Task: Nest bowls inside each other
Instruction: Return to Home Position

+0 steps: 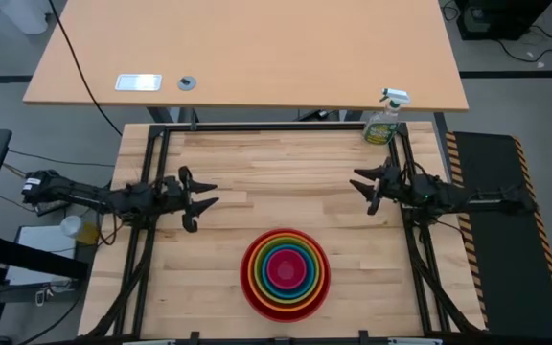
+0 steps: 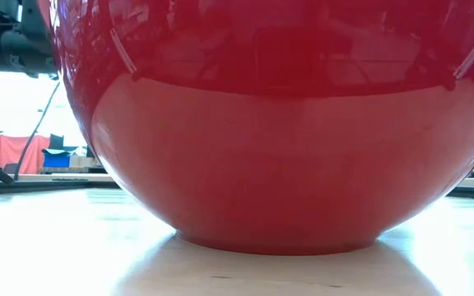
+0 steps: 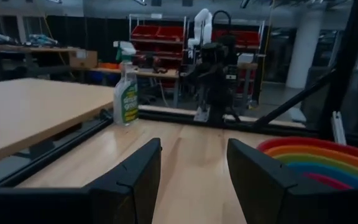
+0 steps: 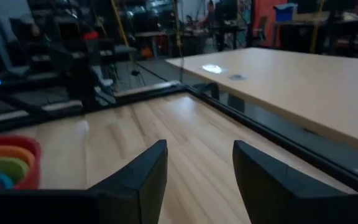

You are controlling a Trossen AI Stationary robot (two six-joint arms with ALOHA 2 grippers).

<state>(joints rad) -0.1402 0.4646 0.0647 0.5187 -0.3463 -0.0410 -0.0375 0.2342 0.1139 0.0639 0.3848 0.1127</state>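
The bowls [image 1: 286, 272] stand nested one inside another near the table's front middle: red outermost, then orange, lime green, blue, and pink-magenta in the centre. The red bowl's foot rests on the wood [image 2: 278, 238]. The rims also show in the left wrist view [image 3: 325, 158] and the right wrist view [image 4: 8, 163]. My left gripper [image 1: 209, 195] hangs open at the table's left side, pointing right, with nothing between its fingers [image 3: 191, 174]. My right gripper [image 1: 360, 186] hangs open at the right side, pointing left, also with nothing in it [image 4: 199, 174].
A green spray bottle with a white trigger [image 1: 385, 119] stands at the table's far right corner. A black frame [image 1: 276, 127] runs along the table's edges. A larger tan table [image 1: 247, 48] lies behind. Bare wood lies between the two grippers.
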